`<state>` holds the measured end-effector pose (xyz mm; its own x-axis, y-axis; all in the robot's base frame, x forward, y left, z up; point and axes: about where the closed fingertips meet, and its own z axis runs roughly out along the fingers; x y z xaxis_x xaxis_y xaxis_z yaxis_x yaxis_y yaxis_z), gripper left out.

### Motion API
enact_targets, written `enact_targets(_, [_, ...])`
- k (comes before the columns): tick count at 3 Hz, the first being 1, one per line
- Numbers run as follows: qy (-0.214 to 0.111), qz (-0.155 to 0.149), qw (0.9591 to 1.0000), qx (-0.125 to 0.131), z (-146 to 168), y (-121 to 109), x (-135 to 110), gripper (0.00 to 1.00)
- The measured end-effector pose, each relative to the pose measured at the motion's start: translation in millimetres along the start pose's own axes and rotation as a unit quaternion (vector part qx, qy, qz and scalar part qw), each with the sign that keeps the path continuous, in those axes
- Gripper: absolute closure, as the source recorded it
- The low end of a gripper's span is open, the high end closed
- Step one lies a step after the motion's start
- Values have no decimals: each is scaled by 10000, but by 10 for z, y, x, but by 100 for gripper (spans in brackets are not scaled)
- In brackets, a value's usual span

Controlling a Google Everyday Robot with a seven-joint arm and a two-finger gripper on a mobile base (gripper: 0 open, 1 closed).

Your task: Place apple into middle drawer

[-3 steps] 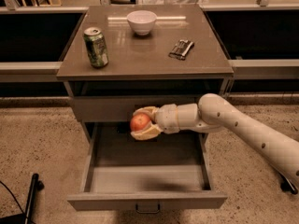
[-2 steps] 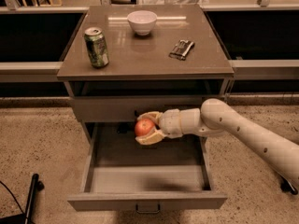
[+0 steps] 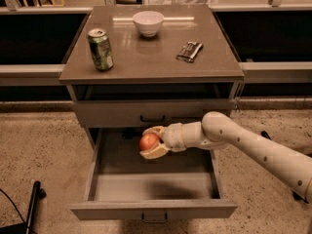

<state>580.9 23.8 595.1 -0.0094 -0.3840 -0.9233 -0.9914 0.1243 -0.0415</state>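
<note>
The apple (image 3: pixel 148 142), round and orange-red, is held between the fingers of my gripper (image 3: pixel 151 142). The gripper is shut on it and holds it above the back part of the open middle drawer (image 3: pixel 152 186), a wide grey tray pulled out toward the camera with a small handle at its lower front edge. My cream-coloured arm (image 3: pixel 243 143) reaches in from the right. The apple hangs clear of the drawer floor, just below the closed top drawer front (image 3: pixel 151 113).
On the cabinet top (image 3: pixel 151 57) stand a green can (image 3: pixel 100 49) at the left, a white bowl (image 3: pixel 148 23) at the back and a dark packet (image 3: pixel 189 51) at the right. A black pole (image 3: pixel 31 204) lies on the floor at the lower left.
The gripper with the apple has moved down and slightly right, from in front of the top drawer front to over the open drawer tray.
</note>
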Motion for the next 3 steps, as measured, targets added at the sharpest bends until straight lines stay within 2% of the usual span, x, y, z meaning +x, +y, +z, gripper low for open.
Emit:
enact_targets(1, [316, 213, 9993, 30, 200, 178, 808, 100])
enact_targets(2, [527, 295, 9981, -89, 349, 363, 1465, 100])
enact_targets(3, [693, 390, 9967, -144, 504, 450, 1946, 74])
